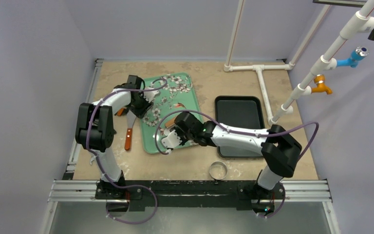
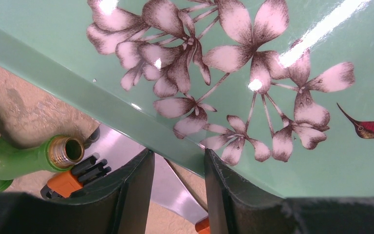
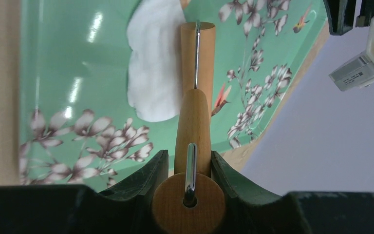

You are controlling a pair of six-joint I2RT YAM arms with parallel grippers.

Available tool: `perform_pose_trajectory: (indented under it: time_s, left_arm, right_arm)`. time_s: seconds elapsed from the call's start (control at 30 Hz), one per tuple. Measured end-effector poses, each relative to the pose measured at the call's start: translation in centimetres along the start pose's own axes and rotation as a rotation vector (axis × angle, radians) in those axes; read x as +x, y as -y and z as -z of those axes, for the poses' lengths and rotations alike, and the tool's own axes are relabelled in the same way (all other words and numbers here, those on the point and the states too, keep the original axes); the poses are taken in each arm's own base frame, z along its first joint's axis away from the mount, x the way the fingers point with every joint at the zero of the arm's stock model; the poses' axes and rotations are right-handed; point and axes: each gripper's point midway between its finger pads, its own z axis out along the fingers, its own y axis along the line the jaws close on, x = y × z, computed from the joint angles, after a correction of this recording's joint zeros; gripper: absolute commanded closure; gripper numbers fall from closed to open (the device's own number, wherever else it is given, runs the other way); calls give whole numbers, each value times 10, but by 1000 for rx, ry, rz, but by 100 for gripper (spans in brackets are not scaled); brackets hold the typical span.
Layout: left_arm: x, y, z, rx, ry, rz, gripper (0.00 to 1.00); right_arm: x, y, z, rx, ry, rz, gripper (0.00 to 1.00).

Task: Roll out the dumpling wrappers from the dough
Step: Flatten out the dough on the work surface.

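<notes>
The right gripper point(image 3: 189, 156) is clamped on the tapered handle of a pale wooden rolling pin point(image 3: 197, 58), which points away from the wrist over the mint-green glossy tray printed with blossoms and hummingbirds point(image 3: 68, 48). A flattened white sheet of soft dough point(image 3: 153, 73) with uneven edges lies on the tray on the left side of the roller in the wrist view. The roller seems to overlap its edge, though the contact line is hidden.

The left gripper point(image 2: 178, 156) holds the tray's left rim between its dark fingers. Below it on the tan table point(image 2: 19, 107) lie a flat steel blade with an orange handle point(image 1: 128, 134) and a green hose fitting with a brass threaded mouth point(image 2: 39, 156). A black rectangular tray point(image 1: 238, 109) and a round metal ring cutter point(image 1: 217, 170) sit well apart from the dough.
</notes>
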Motion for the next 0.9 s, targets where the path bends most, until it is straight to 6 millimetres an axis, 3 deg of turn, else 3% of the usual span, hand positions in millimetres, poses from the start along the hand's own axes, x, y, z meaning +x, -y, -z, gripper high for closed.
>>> perform_pose_trajectory:
  time_s: [0.2,0.33,0.57,0.9]
  left_arm:
    - [0,0,0,-4,2,-4,59]
    - [0,0,0,-5,1,-6,60]
    - [0,1,0,-8,-1,-9,60]
    - [0,-1,-1,-22,-3,-12,60]
  right_arm:
    - [9,10,-11,34,-5,-33,100]
    - [13,3,1,26,-28,-26,100]
    - [3,-21,20,-28,-56,13,100]
    - [9,16,-18,47,-59,-9,100]
